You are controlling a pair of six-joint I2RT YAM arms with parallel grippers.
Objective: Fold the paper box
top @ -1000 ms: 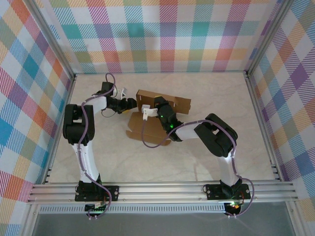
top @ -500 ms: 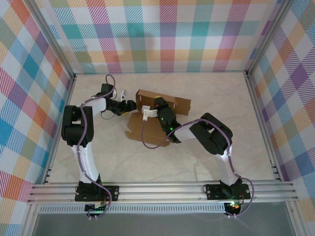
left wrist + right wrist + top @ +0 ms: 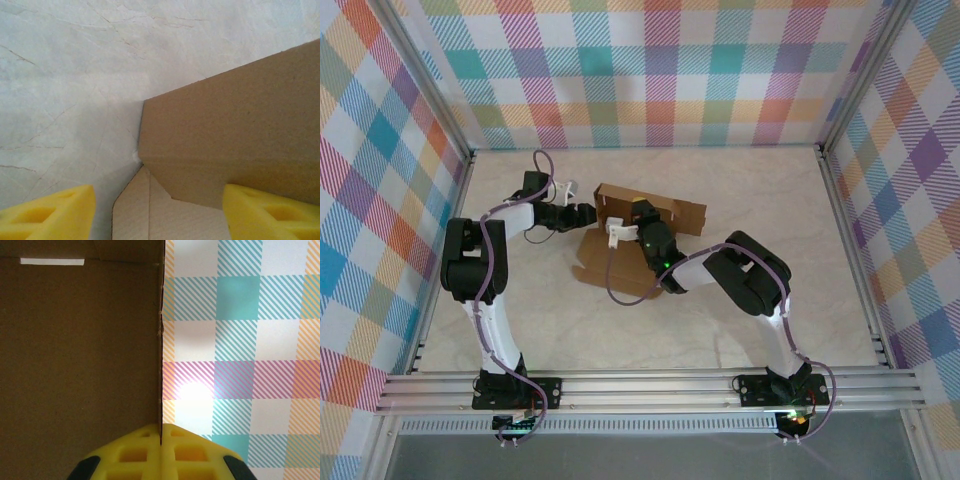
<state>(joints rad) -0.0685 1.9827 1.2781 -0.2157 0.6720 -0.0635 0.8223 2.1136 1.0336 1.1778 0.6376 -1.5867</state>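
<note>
Shows paper box (image 3: 592, 258) half-folded mid surface (image 3: 740, 180), flat flap nearest, wall raised behind. Has right tool (image 3: 161, 432) clenched on that wall's edge. Has left tool (image 3: 157, 210) released, fingers (image 3: 55, 212) spread either side of box's left corner

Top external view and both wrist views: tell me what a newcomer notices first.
The half-folded brown cardboard paper box sits mid-table, one wall standing upright. The right tool is shut on that wall's edge, while the open left tool sits at a corner of the box. Bright multicoloured plaid walls stand around the pale table.
</note>
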